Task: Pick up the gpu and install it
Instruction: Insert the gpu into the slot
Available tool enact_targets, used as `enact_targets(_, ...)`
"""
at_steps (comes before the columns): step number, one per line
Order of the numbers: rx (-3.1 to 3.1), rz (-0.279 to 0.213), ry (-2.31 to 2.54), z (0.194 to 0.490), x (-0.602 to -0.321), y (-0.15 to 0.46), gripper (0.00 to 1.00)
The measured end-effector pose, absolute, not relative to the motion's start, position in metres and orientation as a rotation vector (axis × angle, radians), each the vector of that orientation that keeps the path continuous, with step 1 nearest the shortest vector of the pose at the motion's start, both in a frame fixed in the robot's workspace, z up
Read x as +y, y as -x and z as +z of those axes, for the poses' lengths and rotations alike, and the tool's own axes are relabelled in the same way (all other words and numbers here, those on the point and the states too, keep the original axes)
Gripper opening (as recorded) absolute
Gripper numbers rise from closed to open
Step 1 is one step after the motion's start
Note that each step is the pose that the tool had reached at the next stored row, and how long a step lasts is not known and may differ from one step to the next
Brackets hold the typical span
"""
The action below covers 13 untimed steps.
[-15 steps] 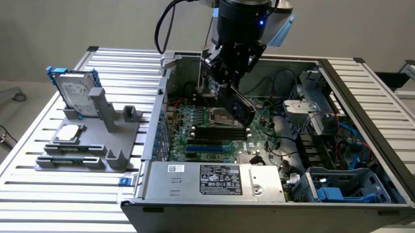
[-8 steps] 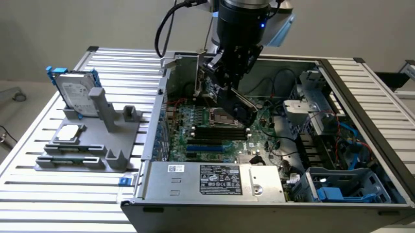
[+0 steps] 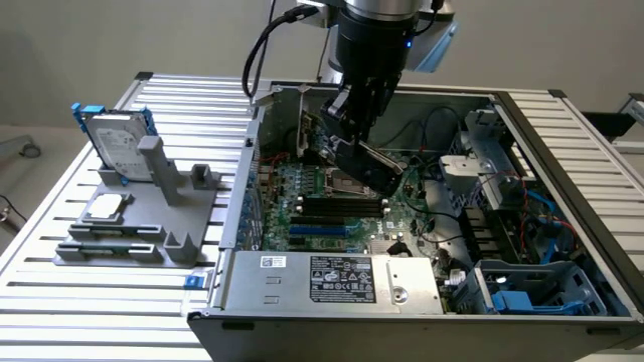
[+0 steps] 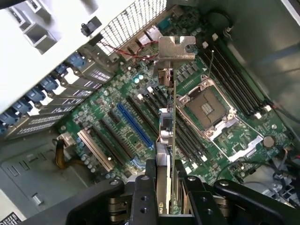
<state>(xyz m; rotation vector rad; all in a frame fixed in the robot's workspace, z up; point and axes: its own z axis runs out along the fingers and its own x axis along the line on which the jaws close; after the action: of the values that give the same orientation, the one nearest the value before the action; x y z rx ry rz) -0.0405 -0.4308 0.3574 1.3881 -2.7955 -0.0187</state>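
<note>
Slatted aluminium table (image 3: 60, 302) carries an open grey computer case (image 3: 332, 279). Toward its far wall, the black gripper (image 3: 349, 121) is clamped on the thin green, black-shrouded gpu (image 3: 364, 162), which hangs tilted above the green motherboard (image 3: 322, 219). I'd say that tilt risks missing the slot or snagging the silver bracket (image 4: 176, 48).

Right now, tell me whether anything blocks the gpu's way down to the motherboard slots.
Nothing visible does. The end effector holds the gpu above the motherboard, whose blue slot and neighbouring slots lie bare; the card itself hides a strip of board.
</note>
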Motion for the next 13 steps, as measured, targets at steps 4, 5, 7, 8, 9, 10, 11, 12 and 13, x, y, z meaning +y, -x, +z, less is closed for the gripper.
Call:
enact_targets(4,-2.743,-0.018,-1.487,0.3544,-0.4309,0.0405,0.27)
enact_targets(5,-2.730,-0.017,-1.511,0.3537,-0.4308,0.0405,0.27)
enact_targets(7,-2.701,-0.017,-1.562,0.3521,-0.4308,0.0405,0.27)
enact_targets(8,-2.687,-0.016,-1.587,0.3514,-0.4308,0.0405,0.27)
enact_targets(9,-2.673,-0.016,-1.610,0.3507,-0.4308,0.0405,0.27)
enact_targets(10,-2.658,-0.016,-1.635,0.3500,-0.4308,0.0405,0.27)
enact_targets(11,-2.643,-0.015,-1.658,0.3493,-0.4308,0.0405,0.27)
enact_targets(12,-2.628,-0.015,-1.682,0.3485,-0.4308,0.0405,0.27)
enact_targets(13,-2.611,-0.015,-1.708,0.3478,-0.4308,0.0405,0.27)
